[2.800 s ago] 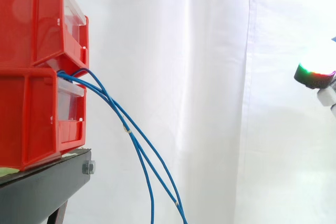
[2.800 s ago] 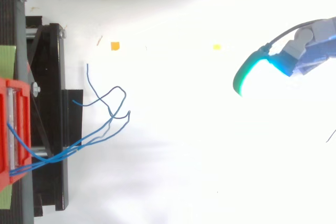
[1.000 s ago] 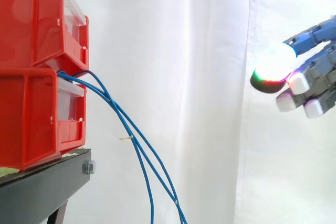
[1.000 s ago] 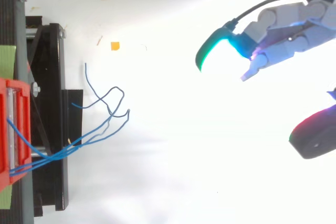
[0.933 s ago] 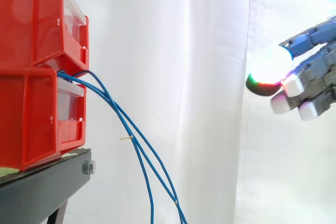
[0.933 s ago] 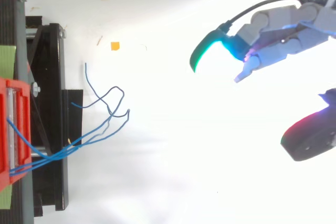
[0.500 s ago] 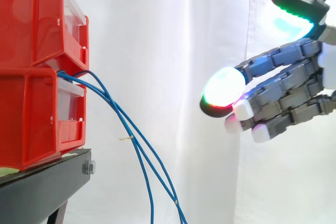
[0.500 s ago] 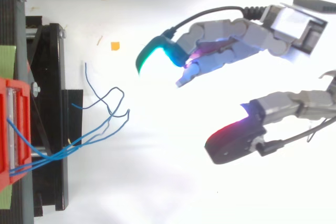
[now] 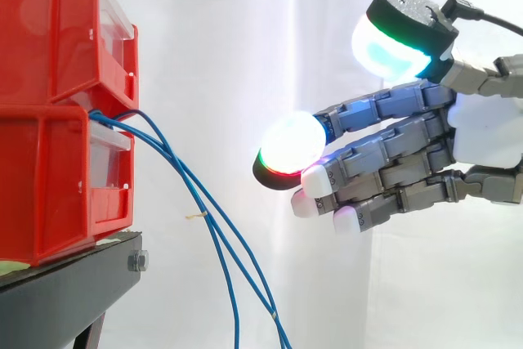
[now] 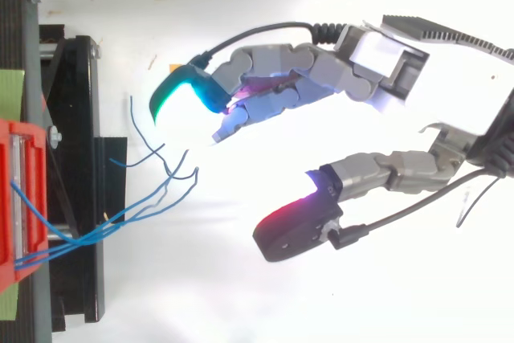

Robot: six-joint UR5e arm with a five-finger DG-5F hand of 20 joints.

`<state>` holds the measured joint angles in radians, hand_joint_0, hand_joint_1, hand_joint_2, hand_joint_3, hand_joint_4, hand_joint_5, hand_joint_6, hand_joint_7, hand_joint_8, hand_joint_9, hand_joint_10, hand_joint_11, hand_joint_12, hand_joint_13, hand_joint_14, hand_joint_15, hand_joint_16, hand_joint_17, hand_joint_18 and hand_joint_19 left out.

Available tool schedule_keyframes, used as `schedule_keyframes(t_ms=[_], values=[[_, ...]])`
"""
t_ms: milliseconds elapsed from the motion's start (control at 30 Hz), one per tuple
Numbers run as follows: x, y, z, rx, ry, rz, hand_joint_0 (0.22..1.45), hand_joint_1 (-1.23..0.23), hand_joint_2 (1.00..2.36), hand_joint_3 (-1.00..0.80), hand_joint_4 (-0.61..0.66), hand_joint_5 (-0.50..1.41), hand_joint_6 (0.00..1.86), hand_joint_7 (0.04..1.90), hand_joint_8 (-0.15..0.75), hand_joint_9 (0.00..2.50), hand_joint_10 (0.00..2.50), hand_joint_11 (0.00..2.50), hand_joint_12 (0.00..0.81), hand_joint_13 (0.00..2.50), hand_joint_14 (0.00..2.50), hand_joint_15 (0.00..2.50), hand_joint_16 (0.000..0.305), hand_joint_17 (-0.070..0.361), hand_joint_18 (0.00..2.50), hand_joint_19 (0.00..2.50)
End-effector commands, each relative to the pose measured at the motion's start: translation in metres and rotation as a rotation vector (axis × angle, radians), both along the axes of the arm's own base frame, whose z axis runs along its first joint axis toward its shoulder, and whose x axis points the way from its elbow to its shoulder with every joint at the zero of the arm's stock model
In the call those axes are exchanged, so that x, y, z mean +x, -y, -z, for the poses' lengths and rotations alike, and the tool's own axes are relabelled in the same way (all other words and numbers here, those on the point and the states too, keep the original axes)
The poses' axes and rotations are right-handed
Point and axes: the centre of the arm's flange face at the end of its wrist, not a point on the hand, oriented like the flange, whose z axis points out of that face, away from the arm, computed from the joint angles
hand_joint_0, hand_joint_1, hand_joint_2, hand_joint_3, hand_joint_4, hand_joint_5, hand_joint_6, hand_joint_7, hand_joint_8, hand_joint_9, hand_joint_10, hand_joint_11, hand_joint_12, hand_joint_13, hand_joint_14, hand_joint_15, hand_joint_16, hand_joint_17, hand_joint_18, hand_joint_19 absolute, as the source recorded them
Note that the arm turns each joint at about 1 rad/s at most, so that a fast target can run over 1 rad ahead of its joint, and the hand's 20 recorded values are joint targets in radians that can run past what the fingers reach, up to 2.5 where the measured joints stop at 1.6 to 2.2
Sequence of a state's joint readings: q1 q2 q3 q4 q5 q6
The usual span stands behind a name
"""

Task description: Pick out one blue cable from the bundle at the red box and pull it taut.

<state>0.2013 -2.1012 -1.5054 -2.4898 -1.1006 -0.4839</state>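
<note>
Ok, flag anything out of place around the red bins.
Nothing damaged. The blue cables hang slack from between the stacked red bins, their loose ends crossing untidily. The robot hand hovers open, clear of them.

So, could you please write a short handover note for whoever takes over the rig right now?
Hand: open, fingers stretched towards the bins, thumb spread apart, holding nothing.
Blue cables: they come out between the two stacked red bins on the black stand and hang slack, drooping downwards.
Done: the hand is beside the cables. In the top view its fingertips are close to their loose loops, with no contact visible.
Left: single out one cable, pinch it and pull it taut.
</note>
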Motion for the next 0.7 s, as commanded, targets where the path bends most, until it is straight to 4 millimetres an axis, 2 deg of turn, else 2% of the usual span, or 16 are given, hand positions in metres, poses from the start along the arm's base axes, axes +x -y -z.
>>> schedule_keyframes(t_ms=[0,233,267,333,367,467,533,667], values=[[0.002,0.0,0.001,-0.011,0.008,0.005,0.59,-0.58,1.01,-0.44,0.29,-0.16,0.5,0.73,0.304,0.77,0.01,0.28,0.404,0.53,0.01,0.22,0.06,0.134,0.41,0.53],[0.004,0.0,-0.001,-0.042,0.024,0.027,0.59,-0.58,1.0,-0.43,0.3,-0.16,0.5,0.74,0.305,0.77,0.01,0.28,0.404,0.54,0.01,0.22,0.06,0.134,0.41,0.53],[0.006,0.001,0.012,-0.042,0.006,0.027,0.59,-0.58,1.0,-0.43,0.29,-0.16,0.5,0.73,0.305,0.77,0.01,0.29,0.404,0.54,0.01,0.22,0.06,0.134,0.42,0.53],[0.006,0.002,0.014,-0.039,0.006,0.025,0.59,-0.58,1.01,-0.43,0.3,-0.16,0.5,0.73,0.305,0.77,0.01,0.28,0.404,0.54,0.01,0.21,0.06,0.134,0.42,0.53],[0.009,0.004,0.029,-0.037,-0.007,0.026,0.59,-0.58,1.01,-0.43,0.3,-0.16,0.5,0.74,0.305,0.77,0.01,0.29,0.404,0.54,0.01,0.21,0.06,0.134,0.42,0.53],[0.016,0.007,0.041,-0.006,0.001,0.027,0.59,-0.58,1.0,-0.44,0.3,-0.16,0.5,0.73,0.304,0.78,0.01,0.28,0.404,0.54,0.01,0.22,0.06,0.134,0.42,0.53],[0.026,0.006,0.059,0.022,0.005,0.019,0.59,-0.58,1.0,-0.44,0.3,-0.16,0.5,0.73,0.305,0.77,0.01,0.29,0.404,0.54,0.01,0.22,0.06,0.134,0.42,0.53],[0.037,0.006,0.058,0.017,0.02,0.012,0.59,-0.58,1.0,-0.44,0.3,-0.16,0.5,0.73,0.306,0.78,0.01,0.27,0.404,0.54,0.01,0.22,0.06,0.134,0.42,0.54]])
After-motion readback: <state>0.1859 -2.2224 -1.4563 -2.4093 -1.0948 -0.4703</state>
